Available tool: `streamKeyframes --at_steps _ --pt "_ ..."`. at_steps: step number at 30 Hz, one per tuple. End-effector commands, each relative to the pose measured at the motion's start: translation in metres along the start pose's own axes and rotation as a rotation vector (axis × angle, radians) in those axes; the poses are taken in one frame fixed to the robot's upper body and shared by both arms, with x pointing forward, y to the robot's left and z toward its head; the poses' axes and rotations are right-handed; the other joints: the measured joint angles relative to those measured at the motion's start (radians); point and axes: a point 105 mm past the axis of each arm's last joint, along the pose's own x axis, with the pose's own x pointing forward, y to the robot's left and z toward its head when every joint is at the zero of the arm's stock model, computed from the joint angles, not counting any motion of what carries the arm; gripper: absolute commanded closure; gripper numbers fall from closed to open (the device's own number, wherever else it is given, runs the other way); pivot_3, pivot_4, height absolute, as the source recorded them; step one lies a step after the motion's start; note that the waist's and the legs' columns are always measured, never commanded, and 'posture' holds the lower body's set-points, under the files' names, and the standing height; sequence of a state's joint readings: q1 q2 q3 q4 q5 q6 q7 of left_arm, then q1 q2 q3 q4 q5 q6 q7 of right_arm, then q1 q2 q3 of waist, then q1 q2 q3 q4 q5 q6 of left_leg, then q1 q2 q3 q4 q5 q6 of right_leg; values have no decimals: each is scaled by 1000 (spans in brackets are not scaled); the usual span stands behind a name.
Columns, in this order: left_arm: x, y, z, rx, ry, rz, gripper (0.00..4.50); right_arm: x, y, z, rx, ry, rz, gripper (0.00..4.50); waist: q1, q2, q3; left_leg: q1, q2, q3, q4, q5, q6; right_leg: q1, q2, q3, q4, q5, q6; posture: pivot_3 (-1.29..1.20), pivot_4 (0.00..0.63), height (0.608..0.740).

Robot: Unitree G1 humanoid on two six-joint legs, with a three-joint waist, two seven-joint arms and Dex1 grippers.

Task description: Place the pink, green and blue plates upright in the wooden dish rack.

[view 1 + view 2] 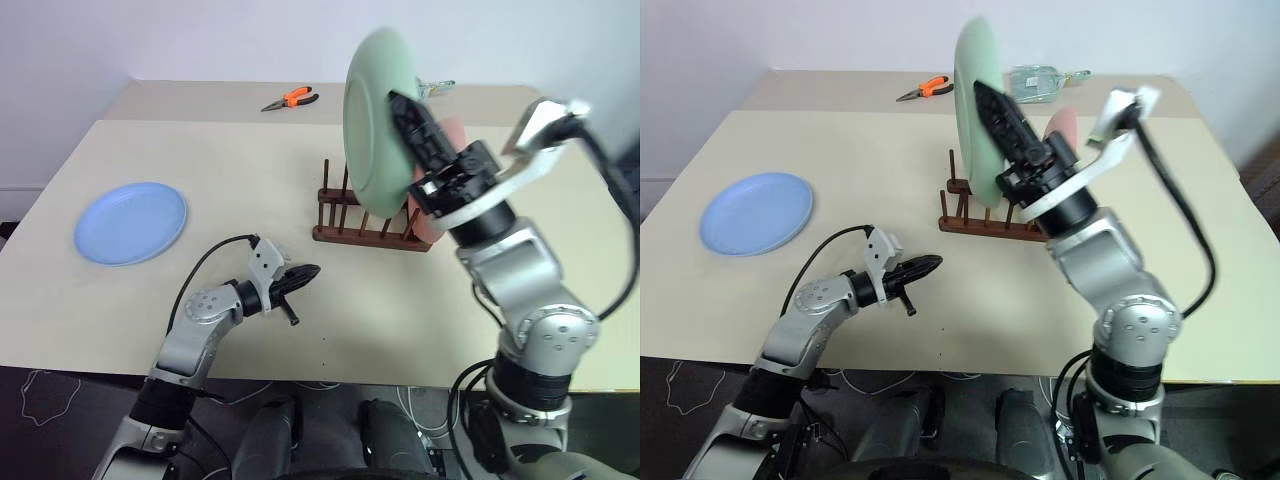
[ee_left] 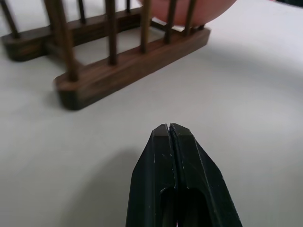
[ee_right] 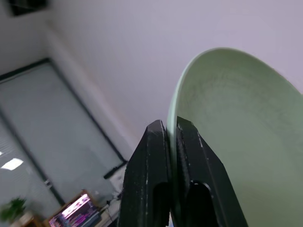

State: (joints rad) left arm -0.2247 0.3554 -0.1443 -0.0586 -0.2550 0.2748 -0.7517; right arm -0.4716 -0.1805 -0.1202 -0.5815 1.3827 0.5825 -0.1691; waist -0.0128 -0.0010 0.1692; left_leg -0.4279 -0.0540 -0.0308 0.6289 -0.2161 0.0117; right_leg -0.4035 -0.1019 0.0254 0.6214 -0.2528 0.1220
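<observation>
My right gripper (image 1: pixel 402 104) is shut on the rim of the green plate (image 1: pixel 372 125) and holds it on edge in the air above the wooden dish rack (image 1: pixel 365 235). The wrist view shows its fingers (image 3: pixel 158 142) pinching the green plate (image 3: pixel 236 142). The pink plate (image 1: pixel 1061 124) stands upright in the rack's right end, partly hidden by my right arm. At the table's left, the blue plate (image 1: pixel 131 221) lies flat. My left gripper (image 1: pixel 308 270) is shut and empty, low over the table, a short way in front of the rack (image 2: pixel 128 71).
Orange-handled pliers (image 1: pixel 292 98) lie at the far side of the table. A clear plastic item (image 1: pixel 1035 80) sits behind the rack. The table's front edge (image 1: pixel 330 377) runs close under both arms.
</observation>
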Motion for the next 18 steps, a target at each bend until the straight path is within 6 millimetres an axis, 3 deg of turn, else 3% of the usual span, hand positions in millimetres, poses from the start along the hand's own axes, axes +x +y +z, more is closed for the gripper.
streamKeyframes --at_steps 1,9,14,18 --pt "-6 3 8 26 -31 17 4500 4 -6 1 -7 -49 -51 4440 0 0 0 0 0 0 0 0 0 0 0 0 1 0 0 0 150 738" --pt "-6 -2 7 20 -30 11 4500 13 -15 7 -36 -87 -95 4440 -1 0 0 0 0 1 0 0 0 -2 0 0 4 1 2 0 150 738" --pt "-1 -7 8 13 -37 -9 4500 16 -37 16 -40 -127 -196 4440 0 0 0 0 0 1 0 0 -1 -3 1 0 6 1 2 0 150 738" --pt "-1 -9 8 8 -35 -14 4500 18 -22 20 27 -130 -101 4440 -1 0 0 0 0 2 0 0 -1 -3 1 0 6 1 3 0 150 738"
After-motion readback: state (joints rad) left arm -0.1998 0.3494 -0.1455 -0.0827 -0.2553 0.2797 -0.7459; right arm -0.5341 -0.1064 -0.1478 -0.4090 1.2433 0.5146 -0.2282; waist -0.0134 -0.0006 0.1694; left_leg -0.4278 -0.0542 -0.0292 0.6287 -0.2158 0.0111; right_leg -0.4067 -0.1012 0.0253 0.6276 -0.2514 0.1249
